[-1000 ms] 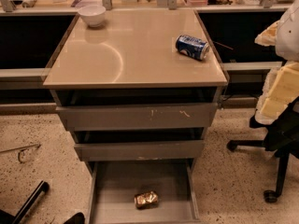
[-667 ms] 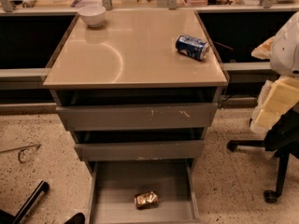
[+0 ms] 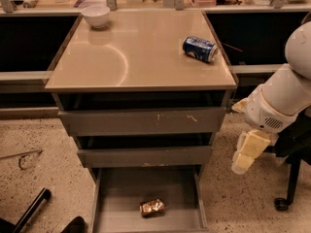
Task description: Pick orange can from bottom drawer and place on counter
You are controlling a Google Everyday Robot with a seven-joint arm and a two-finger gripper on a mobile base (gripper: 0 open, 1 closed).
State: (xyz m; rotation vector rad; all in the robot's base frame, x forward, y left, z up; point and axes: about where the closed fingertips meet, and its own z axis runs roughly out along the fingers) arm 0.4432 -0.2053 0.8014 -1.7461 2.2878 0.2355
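Note:
The orange can [image 3: 152, 207] lies on its side on the floor of the open bottom drawer [image 3: 119, 193], near the drawer's front middle. The drawer is the lowest of three in the grey cabinet. Above them is the beige counter [image 3: 141, 57]. My gripper [image 3: 247, 153] hangs at the end of the white arm to the right of the cabinet, level with the middle drawer. It points down, stands well above and to the right of the can, and holds nothing that I can see.
A blue can [image 3: 199, 48] lies on the counter's right rear part and a white bowl [image 3: 95, 15] stands at its left rear corner. A chair base [image 3: 284, 198] is on the floor at right. A black bar [image 3: 30, 211] lies at lower left.
My arm and gripper have moved down and to the left, closer to the cabinet's right side. The orange can and the drawers have not moved.

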